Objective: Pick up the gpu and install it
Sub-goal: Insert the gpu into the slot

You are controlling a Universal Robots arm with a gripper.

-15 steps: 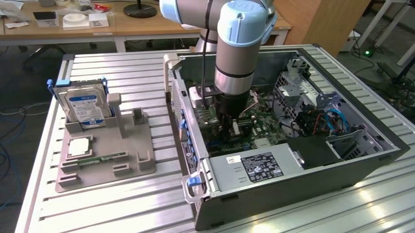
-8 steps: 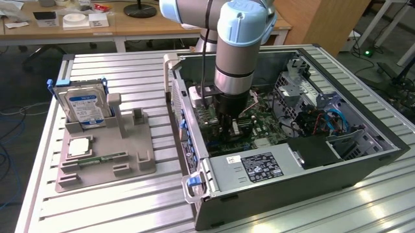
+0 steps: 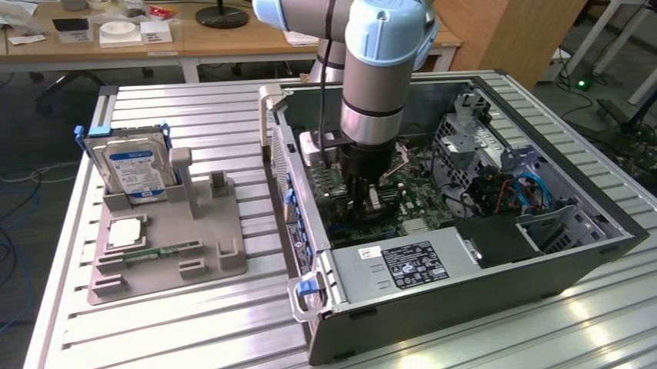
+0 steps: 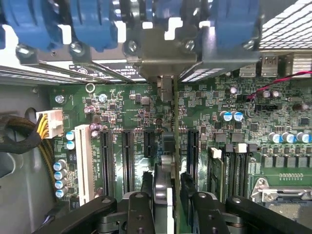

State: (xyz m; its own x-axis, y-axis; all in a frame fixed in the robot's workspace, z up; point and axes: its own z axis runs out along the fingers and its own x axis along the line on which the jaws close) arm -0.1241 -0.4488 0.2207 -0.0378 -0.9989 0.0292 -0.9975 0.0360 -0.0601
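Observation:
The gpu (image 4: 169, 141) appears edge-on in the wrist view as a thin green card. It stands upright over the motherboard (image 4: 234, 126), between two black expansion slots (image 4: 126, 156). Its silver bracket end (image 4: 165, 85) sits close to the case's slotted rear wall. My gripper (image 4: 168, 197) is part open around the card, with one black finger (image 4: 146, 187) on each side of it. In the exterior view the gripper (image 3: 359, 192) reaches straight down inside the open computer case (image 3: 411, 307), and a bit of the green card (image 3: 325, 181) shows beside it. I cannot tell whether the card is seated in a slot.
A grey fixture tray (image 3: 195, 238) on the exterior view's left holds a silver hard drive with a blue label (image 3: 134, 165), a processor chip (image 3: 125, 231) and a narrow memory stick (image 3: 154, 252). Cables, drive cages and a power supply (image 3: 405, 265) crowd the case. Blue latches (image 4: 92, 24) line the rear wall.

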